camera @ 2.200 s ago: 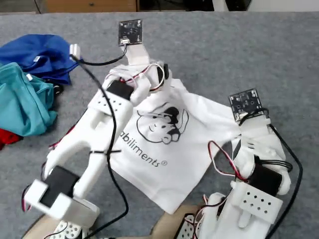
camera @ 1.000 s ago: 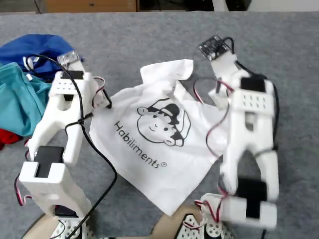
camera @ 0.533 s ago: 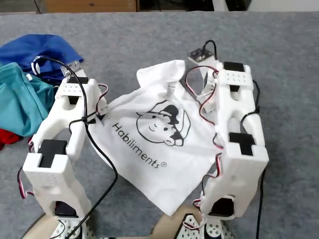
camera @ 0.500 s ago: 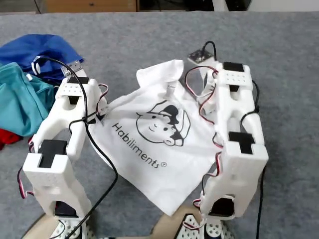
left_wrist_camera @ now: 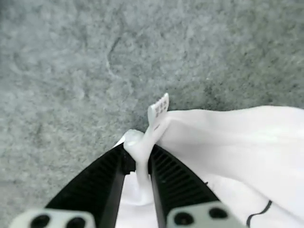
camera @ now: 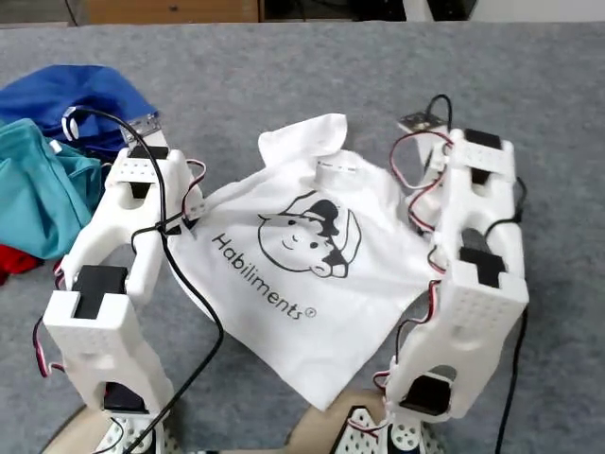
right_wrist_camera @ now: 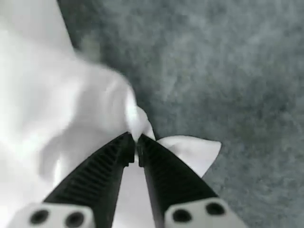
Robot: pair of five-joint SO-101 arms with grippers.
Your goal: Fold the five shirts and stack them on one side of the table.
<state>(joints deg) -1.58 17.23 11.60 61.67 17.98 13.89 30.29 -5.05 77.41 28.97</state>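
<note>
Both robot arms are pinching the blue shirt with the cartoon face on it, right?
Not quite. The shirt with the cartoon face is white, not blue, as the high view shows. Both arms do pinch it: the left end effector and the right end effector are each shut on an edge of it.

**Right hand pulls its pinch of shirt outward**
Over the last half second the right hand (right_wrist_camera: 134,140), clamped on a fold of the white cotton shirt with a black cartoon-face print (camera: 302,284), has swung away from the collar toward the shirt's outer edge. The cloth beside it now lies wider and flatter. Two seconds back the left hand (left_wrist_camera: 137,154) was over the collar area; it now pinches the opposite edge.
</note>
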